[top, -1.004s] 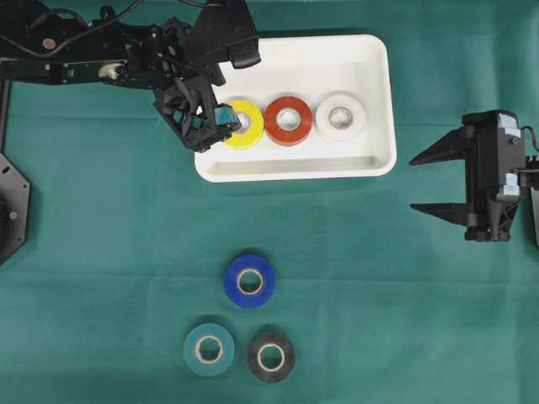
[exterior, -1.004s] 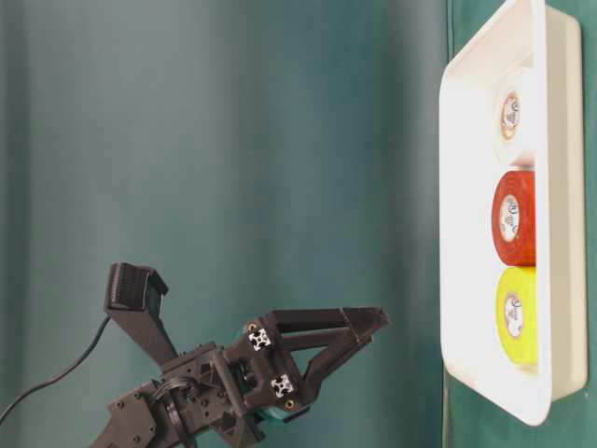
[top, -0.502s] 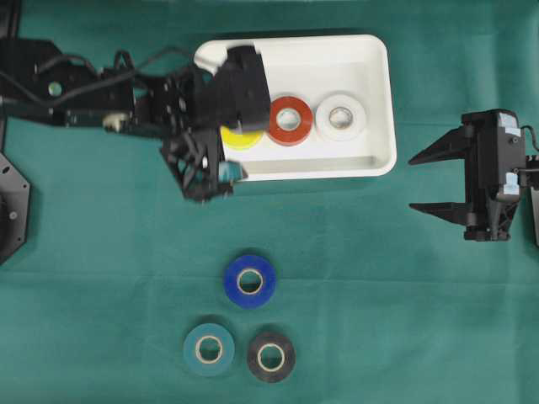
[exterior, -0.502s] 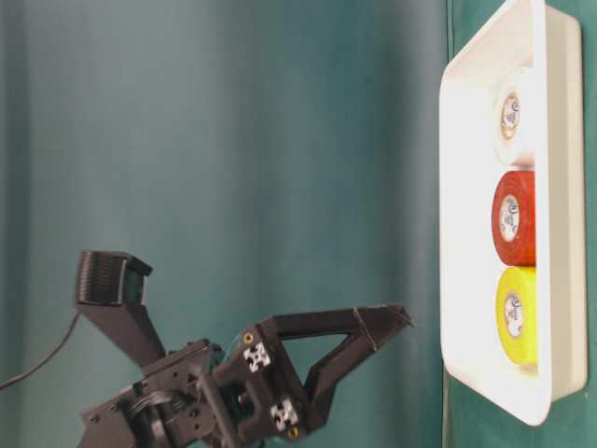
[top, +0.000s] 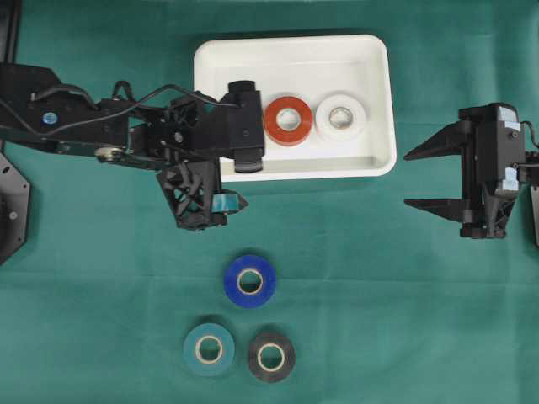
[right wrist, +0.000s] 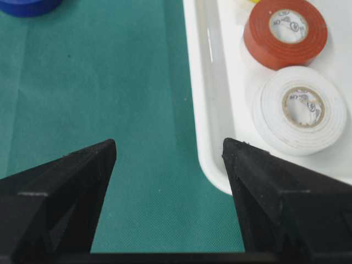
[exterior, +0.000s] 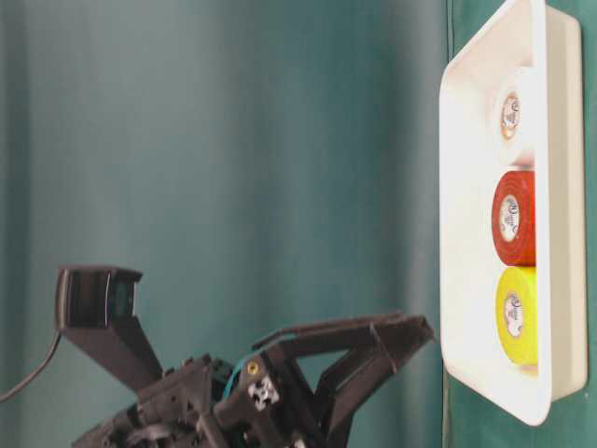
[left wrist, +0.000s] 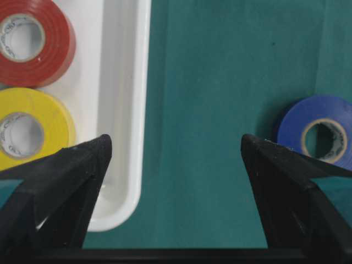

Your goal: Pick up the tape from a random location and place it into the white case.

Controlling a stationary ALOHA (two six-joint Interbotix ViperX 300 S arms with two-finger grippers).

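Blue tape (top: 250, 280) lies just below-right of left claw (top: 221, 204), apparently untouched; claw spread wide, empty.

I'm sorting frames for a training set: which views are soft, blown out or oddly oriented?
Overhead: evenly lit and sharp. Table-level: turned sideways, the white case glares along its lit wall, and the left gripper is slightly soft. Left wrist: the fingers and the yellow tape are sharp. Right wrist: sharp too.

A table covered with green cloth (top: 379, 278) carries the white case (top: 376, 101) near the far edge. Nearer the front, a blue tape roll (top: 250, 280), a teal tape roll (top: 209, 348) and a black tape roll (top: 271, 356) lie flat on the cloth, close together.
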